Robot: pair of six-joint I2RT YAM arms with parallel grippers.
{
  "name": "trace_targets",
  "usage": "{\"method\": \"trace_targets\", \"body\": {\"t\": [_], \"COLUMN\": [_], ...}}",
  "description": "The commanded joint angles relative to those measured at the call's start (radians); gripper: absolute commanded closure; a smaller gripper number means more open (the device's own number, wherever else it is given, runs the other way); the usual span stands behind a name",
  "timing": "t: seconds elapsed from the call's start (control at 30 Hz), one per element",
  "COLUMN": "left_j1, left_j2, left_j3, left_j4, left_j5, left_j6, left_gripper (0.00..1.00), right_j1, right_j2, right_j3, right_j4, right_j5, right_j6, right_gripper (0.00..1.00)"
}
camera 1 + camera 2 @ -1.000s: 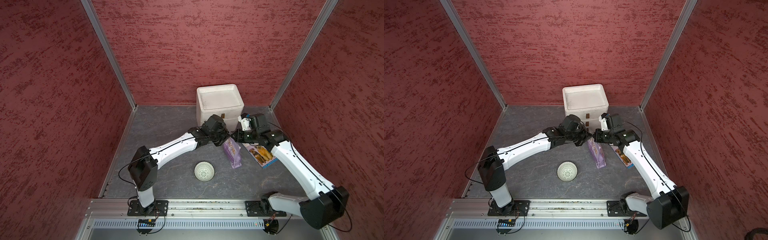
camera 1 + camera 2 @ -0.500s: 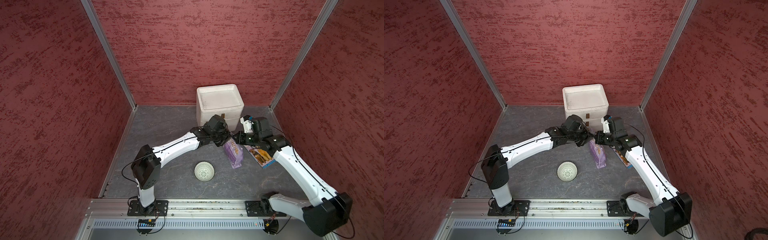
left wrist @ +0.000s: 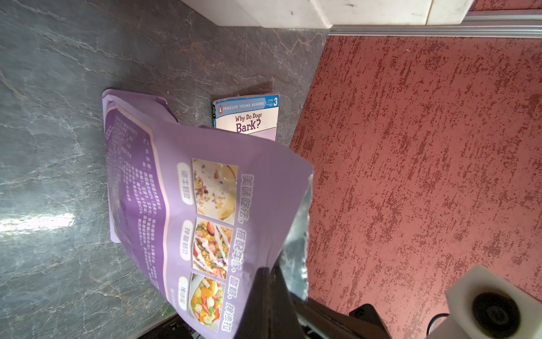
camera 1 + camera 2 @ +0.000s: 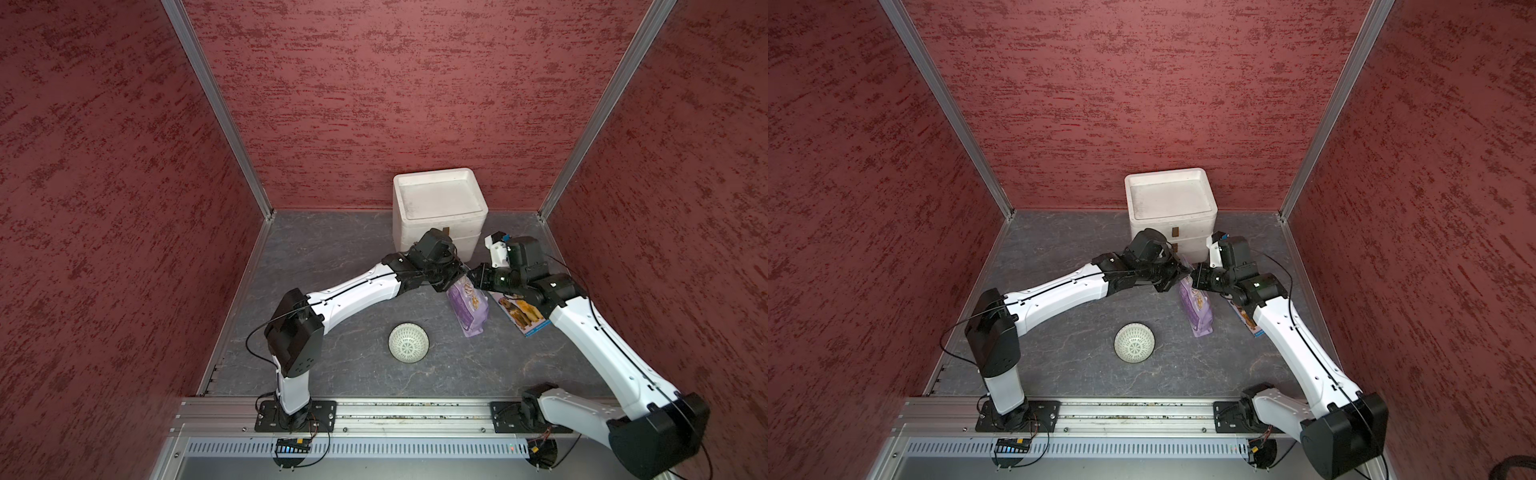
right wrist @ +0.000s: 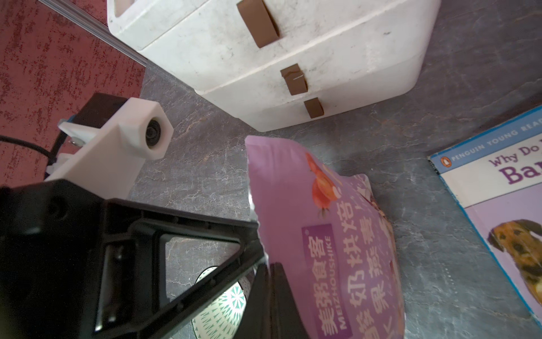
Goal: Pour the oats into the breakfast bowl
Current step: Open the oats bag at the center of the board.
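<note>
The lavender pouch [image 4: 467, 305] [image 4: 1198, 309] stands tilted with its lower end on the grey floor. Both grippers hold its top edge. My left gripper [image 4: 459, 276] [image 3: 271, 268] is shut on one side of the torn mouth, where silver lining shows. From the opposite side my right gripper [image 4: 473, 277] [image 5: 268, 265] is shut on the same edge. The oats are hidden inside the pouch [image 3: 205, 190] [image 5: 322, 234]. The breakfast bowl [image 4: 408, 343] [image 4: 1134, 343] sits upright and apart, nearer the front rail, left of the pouch. Part of the bowl [image 5: 223, 308] shows behind the left gripper's frame.
A white foam drawer box [image 4: 438, 199] [image 5: 264, 44] stands against the back wall just behind both wrists. A blue dog book [image 4: 521, 313] [image 3: 249, 117] lies flat to the right of the pouch, partly under my right arm. Red walls enclose three sides.
Both grippers remain at the pouch's top. The right wrist has drawn slightly to the right, and the pouch's upper part now looks spread wider.
</note>
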Motion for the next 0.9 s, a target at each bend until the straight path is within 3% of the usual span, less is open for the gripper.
{"method": "trace_targets", "body": {"t": [0.0, 0.2, 0.3, 0.6, 0.87], "left_j1": [0.003, 0.008, 0.029, 0.051, 0.075], "left_j2": [0.037, -0.034, -0.069, -0.12, -0.088], "left_j3": [0.024, 0.074, 0.084, 0.118, 0.34], "left_j4": [0.005, -0.211, -0.287, -0.409, -0.564], "left_j5": [-0.029, -0.081, -0.069, -0.054, -0.063], "left_j6": [0.027, 0.109, 0.139, 0.205, 0.305], "left_gripper": [1.0, 1.0, 1.0, 1.0, 1.0], "right_j1": [0.012, 0.012, 0.013, 0.012, 0.012], "right_j2": [-0.044, -0.02, -0.014, -0.009, -0.023], "right_j3": [0.011, 0.084, 0.106, 0.114, 0.108], "right_j4": [-0.021, -0.107, -0.096, -0.032, 0.033], "right_j5": [-0.019, 0.292, 0.365, 0.351, 0.28], "right_j6": [-0.001, -0.087, -0.107, -0.083, -0.08], "right_gripper": [1.0, 1.0, 1.0, 1.0, 1.0]}}
